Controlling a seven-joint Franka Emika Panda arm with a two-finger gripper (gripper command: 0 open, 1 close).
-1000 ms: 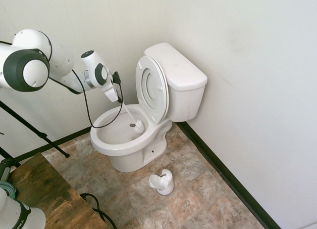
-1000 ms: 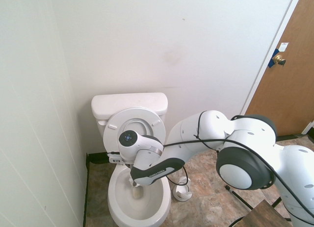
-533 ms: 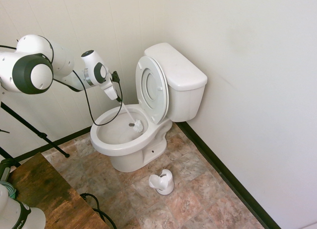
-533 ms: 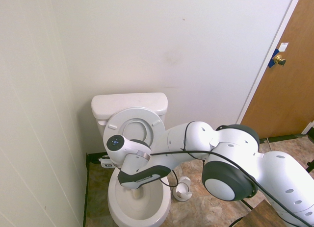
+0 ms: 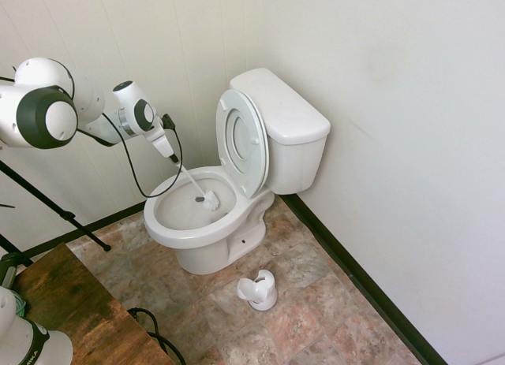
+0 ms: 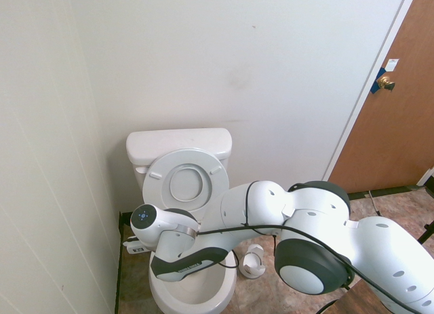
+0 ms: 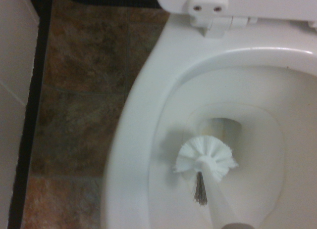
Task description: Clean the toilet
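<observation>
The claw (image 5: 170, 153) is clenched on the slim toilet brush (image 5: 207, 199), held at the handle top. The toilet (image 5: 237, 184), fixed in the corner, is rigid, heavy and glazed-slippery; only light scrubbing pressure is judged necessary.

Both exterior views bright, even, soft daylight-type light; source not visible. Walls (image 5: 379, 81) near blown out, low contrast, faint smudges only. Shadows weak: soft one under toilet (image 5: 237, 184) tank, faint one beside brush holder (image 5: 258, 290). Slight wide-angle bend along frame edges, door (image 6: 400, 110) frame leaning. Wrist view dimmer, soft focus overall, floor tiles (image 7: 79, 90) blurred. Brush (image 7: 204, 157) head fairly crisp, soft shadow on bowl beside it. No hard glare.
</observation>
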